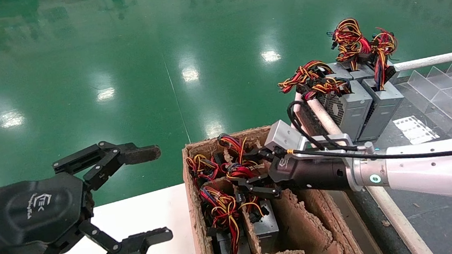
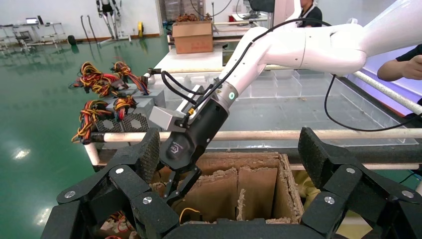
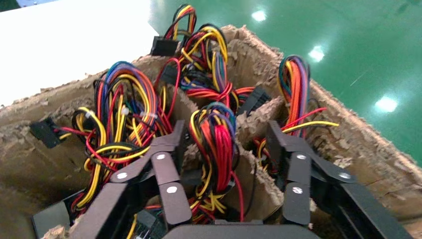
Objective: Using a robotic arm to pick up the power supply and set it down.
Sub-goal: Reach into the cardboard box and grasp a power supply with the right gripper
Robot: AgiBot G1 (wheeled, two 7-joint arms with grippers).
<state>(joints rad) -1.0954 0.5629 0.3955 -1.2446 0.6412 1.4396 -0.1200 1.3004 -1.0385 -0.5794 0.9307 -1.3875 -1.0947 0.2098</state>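
The robotic arm at work is my right one, reaching from the right into a brown cardboard divider box (image 1: 196, 213). Its gripper (image 1: 249, 173) is open down among the wires. In the right wrist view the gripper (image 3: 226, 132) straddles a red, yellow and black wire bundle (image 3: 216, 137) and a torn divider, with nothing clamped. That bundle belongs to a power supply whose grey metal body (image 1: 266, 222) shows deeper in the cell. My left gripper (image 1: 155, 194) hangs open over the white table, left of the box, holding nothing.
Several more grey power supplies (image 1: 356, 106) with wire bunches stand on the dark bench at the back right, behind a white rail (image 1: 431, 60). A clear plastic divider tray (image 1: 451, 93) lies beside them. The white table (image 1: 147, 209) borders the box's left side. Green floor lies beyond.
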